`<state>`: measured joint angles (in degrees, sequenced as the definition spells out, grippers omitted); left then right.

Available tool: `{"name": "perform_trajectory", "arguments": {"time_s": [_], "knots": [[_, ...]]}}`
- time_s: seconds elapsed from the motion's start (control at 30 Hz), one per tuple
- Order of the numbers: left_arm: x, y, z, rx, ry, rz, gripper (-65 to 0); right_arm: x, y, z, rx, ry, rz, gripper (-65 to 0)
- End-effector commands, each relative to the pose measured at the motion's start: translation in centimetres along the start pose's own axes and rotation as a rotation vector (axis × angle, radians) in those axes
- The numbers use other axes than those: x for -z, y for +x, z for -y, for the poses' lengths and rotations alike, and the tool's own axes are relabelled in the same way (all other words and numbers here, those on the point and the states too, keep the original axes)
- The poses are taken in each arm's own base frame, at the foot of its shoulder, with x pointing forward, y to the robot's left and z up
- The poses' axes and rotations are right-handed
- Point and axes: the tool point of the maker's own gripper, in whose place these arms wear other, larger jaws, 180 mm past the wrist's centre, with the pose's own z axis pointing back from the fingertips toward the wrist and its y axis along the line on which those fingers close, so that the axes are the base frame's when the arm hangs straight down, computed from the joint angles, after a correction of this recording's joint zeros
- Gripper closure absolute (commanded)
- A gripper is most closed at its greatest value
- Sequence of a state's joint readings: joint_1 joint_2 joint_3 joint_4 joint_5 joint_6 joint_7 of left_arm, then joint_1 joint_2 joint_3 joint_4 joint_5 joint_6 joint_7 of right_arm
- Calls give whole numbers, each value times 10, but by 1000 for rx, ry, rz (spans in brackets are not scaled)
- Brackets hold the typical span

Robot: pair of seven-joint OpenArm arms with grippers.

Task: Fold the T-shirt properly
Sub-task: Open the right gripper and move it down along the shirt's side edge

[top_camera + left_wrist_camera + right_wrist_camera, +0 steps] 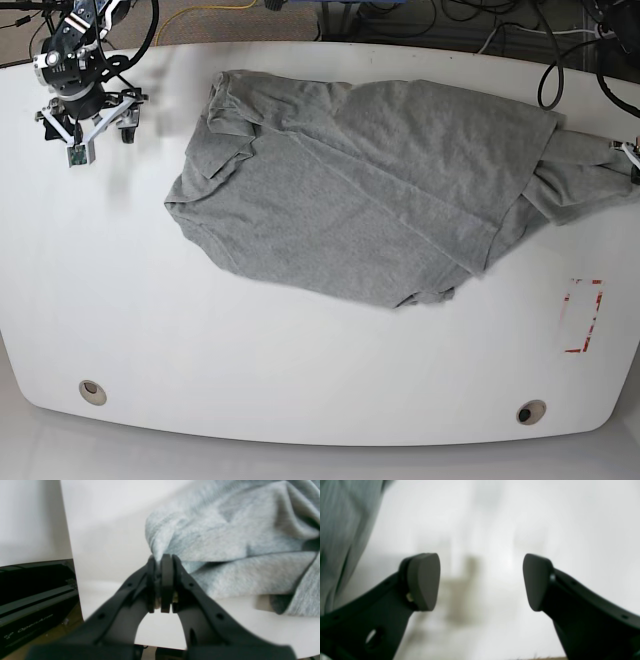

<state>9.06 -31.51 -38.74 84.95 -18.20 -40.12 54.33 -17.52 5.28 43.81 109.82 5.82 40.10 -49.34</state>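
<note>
Left wrist view: your left gripper has its fingers pinched tight on a fold of the T-shirt. Right wrist view: your right gripper holds its fingers wide apart, gripping nothing, beside the T-shirt's edge. Base view: the T-shirt lies rumpled across the far half of the white tabletop.

From the base view I could barely see my left gripper: the picture's right edge cut it off where it met the T-shirt at the table's right edge. The shirt's chest lettering was out of sight, and folds hid its underside. My right wrist view was blurred throughout; the shirt ran off its left edge. The left wrist view cropped the shirt too.
</note>
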Motion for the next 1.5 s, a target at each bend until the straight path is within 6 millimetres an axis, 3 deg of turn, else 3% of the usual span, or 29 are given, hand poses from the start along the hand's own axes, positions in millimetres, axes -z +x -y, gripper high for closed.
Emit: {"name": "perform_trajectory", "arguments": {"time_s": [0.0,0.53,0.8,1.07,1.23,1.47], "knots": [[-8,15,-12,13,28,43,0,1,29,7,-6,-20,78,-495],[-8,15,-12,13,28,45,0,77,143,-60,15,228,225,-491],[-5,14,-5,4,15,48,0,101,195,-95,15,350,282,-491],[-5,14,-4,1,13,49,0,120,208,-128,22,449,261,-491],[-5,14,-4,1,13,49,0,125,206,-155,21,508,255,-493],[-5,14,-4,1,13,49,0,132,196,-173,38,550,226,-493]]}}
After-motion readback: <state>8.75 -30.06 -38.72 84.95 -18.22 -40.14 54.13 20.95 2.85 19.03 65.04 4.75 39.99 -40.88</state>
